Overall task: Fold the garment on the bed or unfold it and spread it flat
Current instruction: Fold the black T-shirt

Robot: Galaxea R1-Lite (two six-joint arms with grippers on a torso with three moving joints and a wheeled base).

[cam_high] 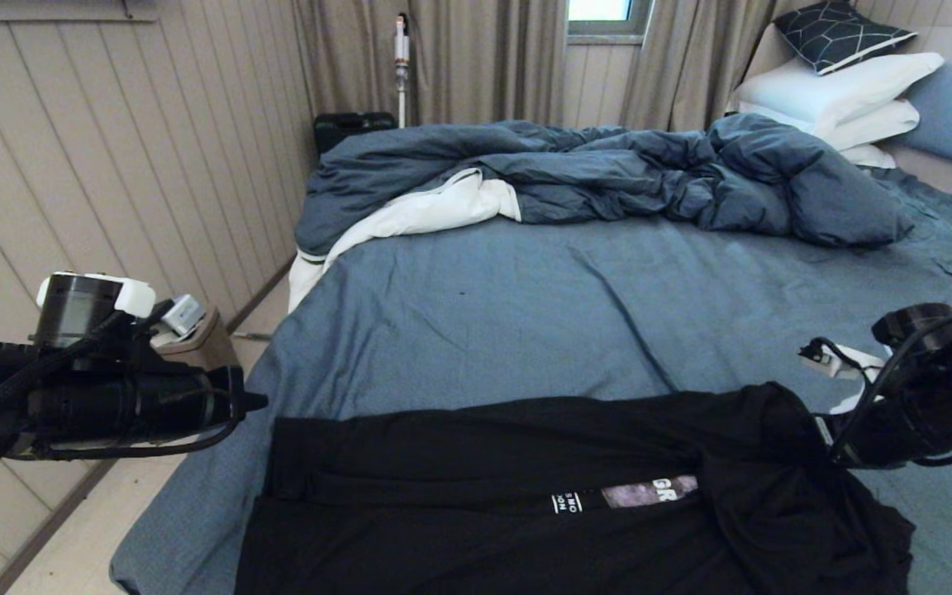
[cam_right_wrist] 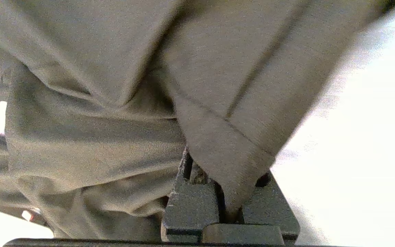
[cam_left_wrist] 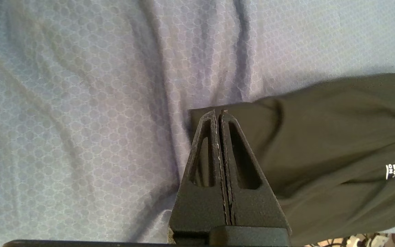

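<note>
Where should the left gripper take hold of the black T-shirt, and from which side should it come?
Probably at the free corner of the T-shirt on the robot's left, coming from the bare sheet. That edge lies flat, right by the left gripper, which is shut. The right gripper already pinches the other side.

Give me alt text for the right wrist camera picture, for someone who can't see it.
The right claw is shut on a hemmed fold of the garment, the cloth pinched between its two fingers. The rest of the dark fabric drapes in loose folds and fills most of the picture, with a washed-out bright background beside it.
</note>
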